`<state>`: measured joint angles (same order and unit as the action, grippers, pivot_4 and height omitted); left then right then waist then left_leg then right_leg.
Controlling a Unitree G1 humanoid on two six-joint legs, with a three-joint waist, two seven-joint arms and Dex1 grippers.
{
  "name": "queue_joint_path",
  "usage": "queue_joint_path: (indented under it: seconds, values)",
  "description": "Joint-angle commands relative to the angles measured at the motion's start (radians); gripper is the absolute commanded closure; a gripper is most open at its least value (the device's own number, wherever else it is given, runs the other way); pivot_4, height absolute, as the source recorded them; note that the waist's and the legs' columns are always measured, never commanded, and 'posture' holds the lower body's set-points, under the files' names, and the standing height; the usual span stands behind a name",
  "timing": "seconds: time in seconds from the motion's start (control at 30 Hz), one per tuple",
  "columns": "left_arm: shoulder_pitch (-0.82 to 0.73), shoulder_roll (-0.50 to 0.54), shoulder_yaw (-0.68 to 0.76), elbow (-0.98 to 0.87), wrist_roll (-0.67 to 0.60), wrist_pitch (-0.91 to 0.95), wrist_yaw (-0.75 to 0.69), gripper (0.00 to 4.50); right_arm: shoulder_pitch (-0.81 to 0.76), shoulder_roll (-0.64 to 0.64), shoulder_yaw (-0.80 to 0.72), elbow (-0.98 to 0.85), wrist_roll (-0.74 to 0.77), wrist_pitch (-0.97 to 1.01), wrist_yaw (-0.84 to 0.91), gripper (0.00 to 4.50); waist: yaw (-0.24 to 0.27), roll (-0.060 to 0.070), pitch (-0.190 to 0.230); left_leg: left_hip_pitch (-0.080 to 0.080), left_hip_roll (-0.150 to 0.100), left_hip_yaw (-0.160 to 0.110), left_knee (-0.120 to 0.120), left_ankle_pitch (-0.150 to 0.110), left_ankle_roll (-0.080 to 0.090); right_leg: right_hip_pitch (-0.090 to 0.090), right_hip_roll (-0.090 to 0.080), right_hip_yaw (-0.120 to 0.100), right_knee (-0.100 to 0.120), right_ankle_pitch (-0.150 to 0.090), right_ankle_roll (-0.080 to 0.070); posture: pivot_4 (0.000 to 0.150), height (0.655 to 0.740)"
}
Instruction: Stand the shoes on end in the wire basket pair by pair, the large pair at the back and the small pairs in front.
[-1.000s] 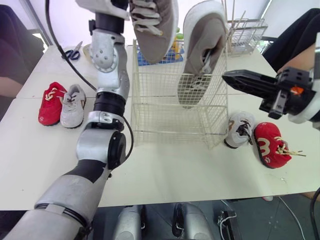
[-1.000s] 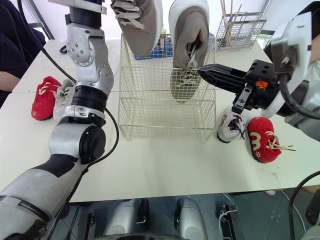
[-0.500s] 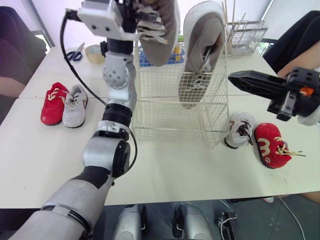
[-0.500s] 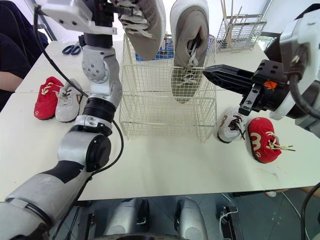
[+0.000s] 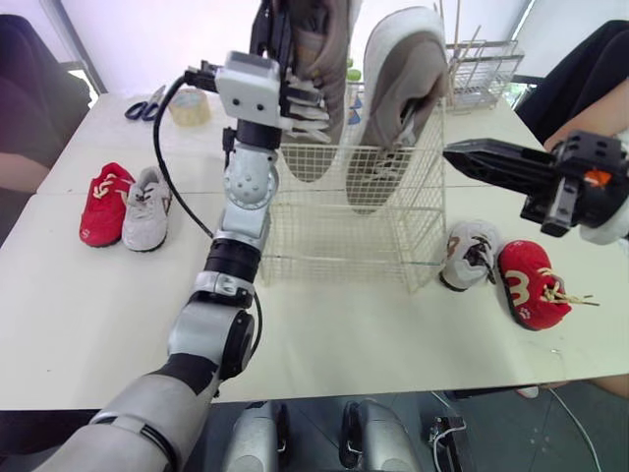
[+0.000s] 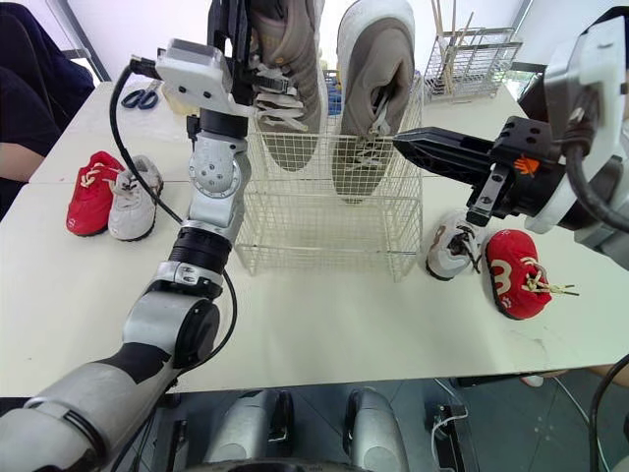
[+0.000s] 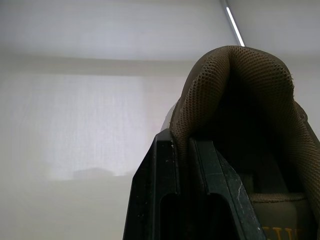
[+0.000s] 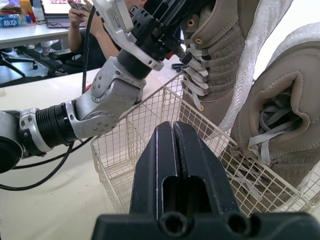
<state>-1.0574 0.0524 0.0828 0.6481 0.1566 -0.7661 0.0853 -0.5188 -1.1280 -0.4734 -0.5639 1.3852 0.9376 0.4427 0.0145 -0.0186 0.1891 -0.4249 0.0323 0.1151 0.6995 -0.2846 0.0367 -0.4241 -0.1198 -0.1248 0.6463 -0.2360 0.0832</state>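
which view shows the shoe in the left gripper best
The right eye view: the large shoe hangs toe down at the wire basket, its heel end cut off by the top edge. The left wrist view shows its heel collar, the right wrist view its laces and side.

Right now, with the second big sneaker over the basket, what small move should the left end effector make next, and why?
Probably ease the left end effector straight down. The tan sneaker it grips by the heel collar hangs toe down inside the wire basket, its toe higher than that of its mate, which stands on end beside it; lowering should seat it before release.
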Motion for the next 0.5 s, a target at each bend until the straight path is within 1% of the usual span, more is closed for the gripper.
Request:
queue_joint_path:
  seconds: [0.03, 0.23, 0.33, 0.4, 0.5]
  values:
    - [0.066, 0.018, -0.025, -0.002, 0.030, 0.016, 0.014, 4.44, -0.015, -0.004, -0.005, 0.000, -0.008, -0.028, 0.004, 4.50, 0.000, 0.005, -0.004, 0.001, 0.000, 0.000, 0.000, 0.000, 0.000, 0.000, 0.000, 0.000, 0.000, 0.000, 0.000, 0.150, 0.7400]
    - [0.164, 0.016, -0.055, -0.001, 0.029, 0.046, 0.018, 4.44, -0.013, -0.002, 0.002, -0.003, -0.003, -0.030, -0.002, 4.50, -0.001, 0.021, -0.018, 0.006, 0.000, 0.000, 0.000, 0.000, 0.000, 0.005, 0.000, 0.000, 0.000, 0.000, 0.000, 0.150, 0.7400]
    - [0.209, 0.010, -0.069, -0.002, 0.025, 0.053, 0.012, 4.44, -0.013, -0.002, 0.006, -0.001, -0.001, -0.030, -0.002, 4.50, -0.001, 0.025, -0.023, 0.010, 0.000, 0.000, -0.001, 0.000, 0.000, 0.009, 0.000, 0.001, -0.001, 0.000, 0.000, 0.150, 0.7400]
    - [0.235, 0.011, -0.074, -0.003, 0.021, 0.064, 0.017, 4.44, -0.016, -0.002, 0.010, 0.001, 0.000, -0.029, -0.001, 4.50, -0.002, 0.030, -0.027, 0.016, 0.000, 0.000, -0.003, -0.001, 0.000, 0.015, 0.000, 0.000, -0.003, -0.001, -0.001, 0.150, 0.7400]
    - [0.271, 0.007, -0.072, -0.015, 0.004, 0.088, 0.015, 4.44, -0.022, -0.002, 0.016, 0.005, 0.000, -0.029, 0.002, 4.50, -0.002, 0.036, -0.033, 0.017, 0.001, -0.001, -0.004, -0.001, 0.000, 0.017, 0.001, 0.000, -0.006, -0.001, -0.001, 0.150, 0.7400]
